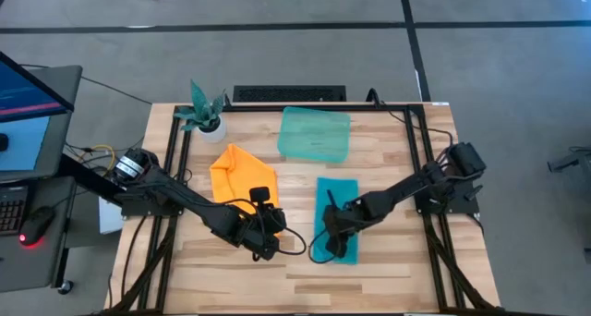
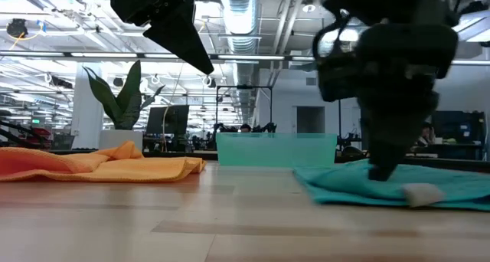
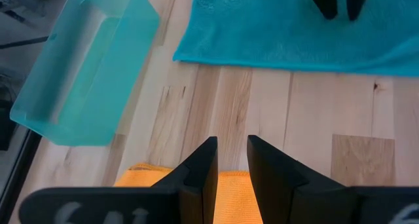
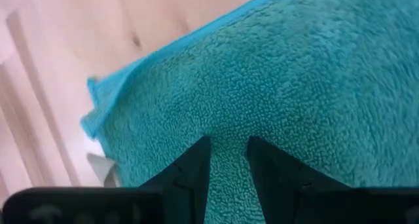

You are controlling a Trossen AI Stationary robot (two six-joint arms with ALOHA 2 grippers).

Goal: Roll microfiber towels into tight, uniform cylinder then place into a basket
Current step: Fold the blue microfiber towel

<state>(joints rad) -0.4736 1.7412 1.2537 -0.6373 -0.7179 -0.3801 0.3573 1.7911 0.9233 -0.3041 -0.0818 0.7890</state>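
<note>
Right gripper [image 1: 334,231] down on the turquoise towel [image 1: 340,200], left gripper [image 1: 268,225] lifted by the orange towel [image 1: 238,175].

From above, I see both towels unrolled before the basket [image 1: 315,134]. Low, the cloth looks limp; I'd take an edge. Wrist views: both finger pairs narrowly parted, grasping nothing.

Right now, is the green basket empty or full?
Empty. The basket shows only its bare bottom; the orange towel and blue towel lie on the table.

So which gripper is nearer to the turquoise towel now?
Right. The right gripper is down on the turquoise towel; the left gripper is beside it, by the orange towel.
</note>
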